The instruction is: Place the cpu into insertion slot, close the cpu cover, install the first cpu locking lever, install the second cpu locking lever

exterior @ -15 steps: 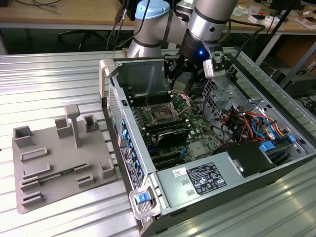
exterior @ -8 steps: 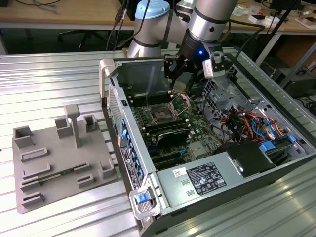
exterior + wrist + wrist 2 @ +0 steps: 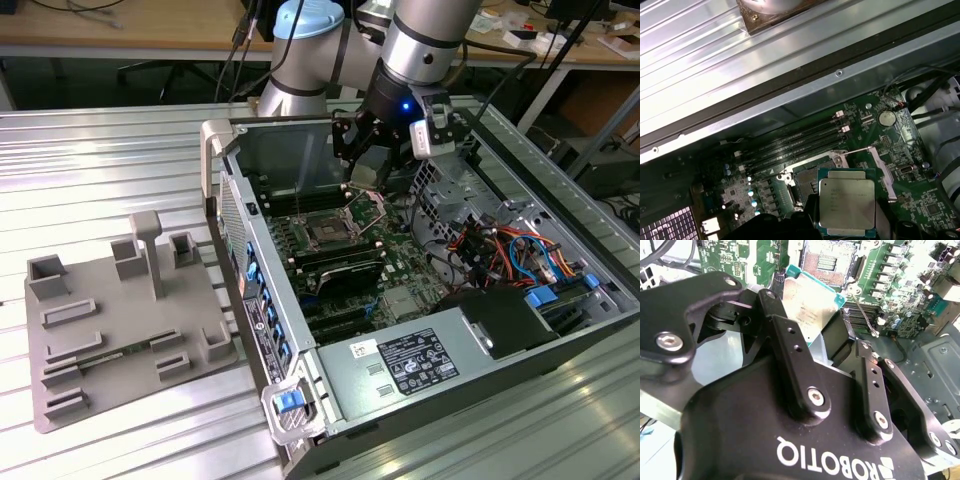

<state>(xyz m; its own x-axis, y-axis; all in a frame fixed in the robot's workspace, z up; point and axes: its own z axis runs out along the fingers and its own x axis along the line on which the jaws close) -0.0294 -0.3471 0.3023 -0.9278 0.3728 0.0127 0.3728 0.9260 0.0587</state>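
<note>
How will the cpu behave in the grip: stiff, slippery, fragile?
The cpu looks like a flat, metal-topped plate, so it is probably stiff and light. Its smooth, shiny top may slip in the gripper. Its thin green edge looks fragile.

Exterior view: open computer case (image 3: 250, 290) sits mid-frame on the slatted metal table (image 3: 100, 170). At eight o'clock from it, a grey fixture plate (image 3: 110, 320) lies flat, posts up. Inside the case, power supply box (image 3: 405, 362) at five o'clock, coloured cables (image 3: 505, 245) at three. First wrist view: coin battery (image 3: 886, 118) gleaming on the green board (image 3: 925, 200).
</note>
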